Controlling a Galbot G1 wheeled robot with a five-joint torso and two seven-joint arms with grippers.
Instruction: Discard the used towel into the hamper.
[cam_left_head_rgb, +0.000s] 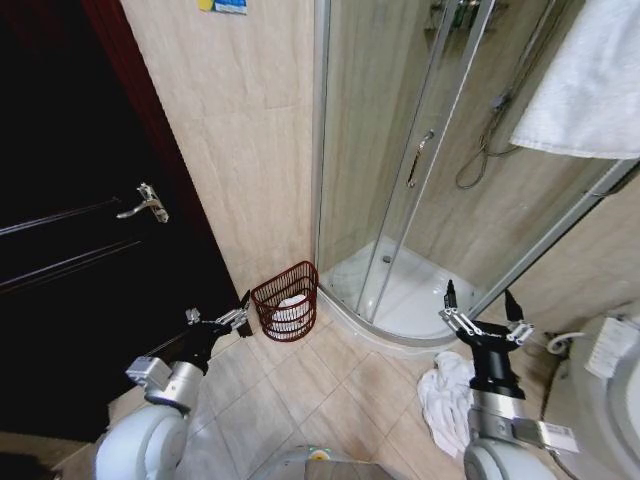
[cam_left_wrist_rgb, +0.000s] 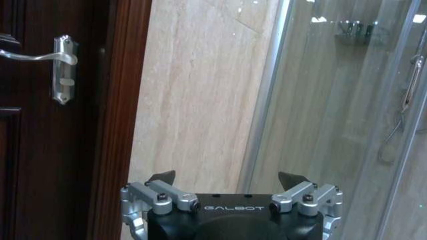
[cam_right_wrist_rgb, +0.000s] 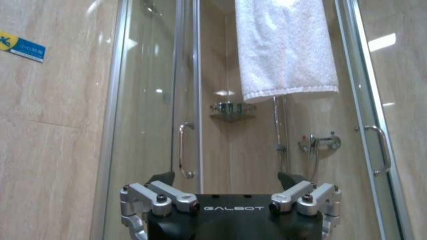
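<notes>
The hamper (cam_left_head_rgb: 287, 300), a small dark red-brown wire basket, stands on the tiled floor against the wall beside the shower cabin, with something white inside. A crumpled white towel (cam_left_head_rgb: 445, 395) lies on the floor at the right, just under my right arm. My right gripper (cam_left_head_rgb: 479, 295) (cam_right_wrist_rgb: 227, 176) is open and empty above that towel, pointing at the shower. My left gripper (cam_left_head_rgb: 222, 312) (cam_left_wrist_rgb: 227, 177) is open and empty too, held just left of the hamper and facing the wall.
A dark wooden door (cam_left_head_rgb: 70, 230) with a metal handle (cam_left_wrist_rgb: 61, 67) fills the left. The glass shower cabin (cam_left_head_rgb: 420, 180) with its white tray is ahead. A clean white towel (cam_right_wrist_rgb: 283, 45) hangs over the cabin glass. A white fixture (cam_left_head_rgb: 610, 360) sits far right.
</notes>
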